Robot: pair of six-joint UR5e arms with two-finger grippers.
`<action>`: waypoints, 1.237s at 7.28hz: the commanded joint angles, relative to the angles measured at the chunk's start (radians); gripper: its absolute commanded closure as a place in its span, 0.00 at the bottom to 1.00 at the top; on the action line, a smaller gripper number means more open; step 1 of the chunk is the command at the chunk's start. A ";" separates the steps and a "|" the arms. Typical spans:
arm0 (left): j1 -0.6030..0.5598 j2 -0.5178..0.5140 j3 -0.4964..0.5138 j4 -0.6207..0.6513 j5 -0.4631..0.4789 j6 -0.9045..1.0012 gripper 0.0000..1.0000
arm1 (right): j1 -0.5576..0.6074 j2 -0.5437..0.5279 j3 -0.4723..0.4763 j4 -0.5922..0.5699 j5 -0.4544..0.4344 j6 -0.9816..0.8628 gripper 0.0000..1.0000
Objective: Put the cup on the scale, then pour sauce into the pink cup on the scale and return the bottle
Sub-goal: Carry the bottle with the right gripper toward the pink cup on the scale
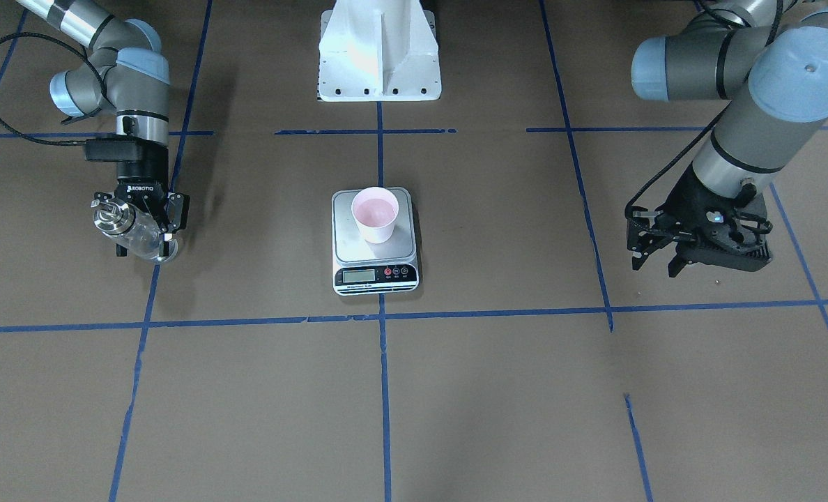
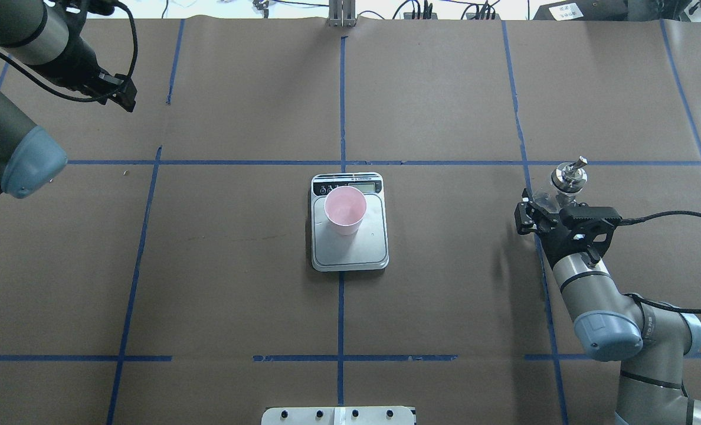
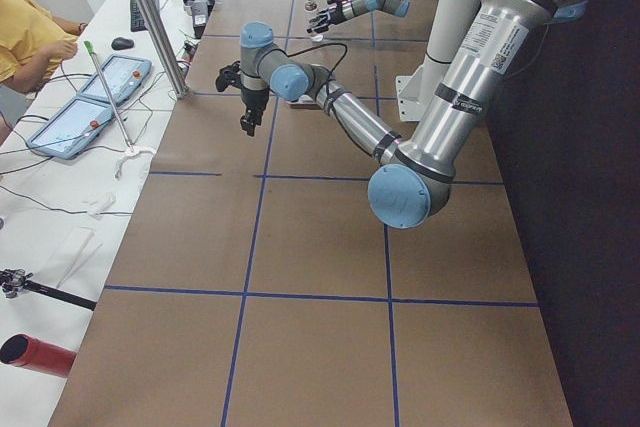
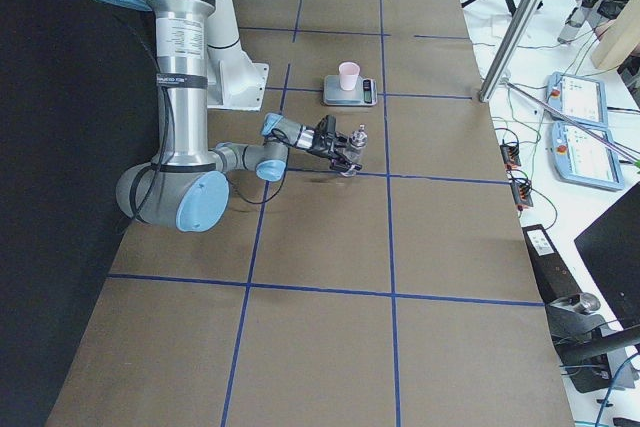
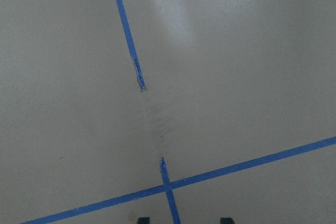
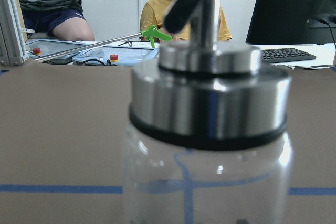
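The pale pink cup (image 1: 376,213) stands upright on the silver platform of the scale (image 1: 345,245) at the table's middle; it also shows in the overhead view (image 2: 345,208). My right gripper (image 1: 143,244) is shut on the clear glass bottle (image 1: 137,236), which is upright at the table surface on my right side, well clear of the scale. Its silver collar and spout fill the right wrist view (image 6: 210,103). My left gripper (image 1: 655,265) is open and empty, hanging over bare table far to my left; its fingertips (image 5: 143,219) show spread apart.
The white robot base (image 1: 379,56) stands behind the scale. Blue tape lines (image 1: 383,390) grid the brown table. Operators, tablets (image 4: 585,97) and a metal pole (image 4: 520,27) lie beyond the table's far edge.
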 commanded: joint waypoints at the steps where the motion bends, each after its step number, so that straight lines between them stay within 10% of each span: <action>1: 0.000 0.000 -0.001 0.000 -0.002 0.000 0.45 | -0.001 0.005 0.017 -0.013 -0.020 -0.012 1.00; 9: 0.000 0.002 0.003 0.006 -0.006 -0.003 0.45 | -0.024 0.137 0.066 -0.187 -0.033 -0.303 1.00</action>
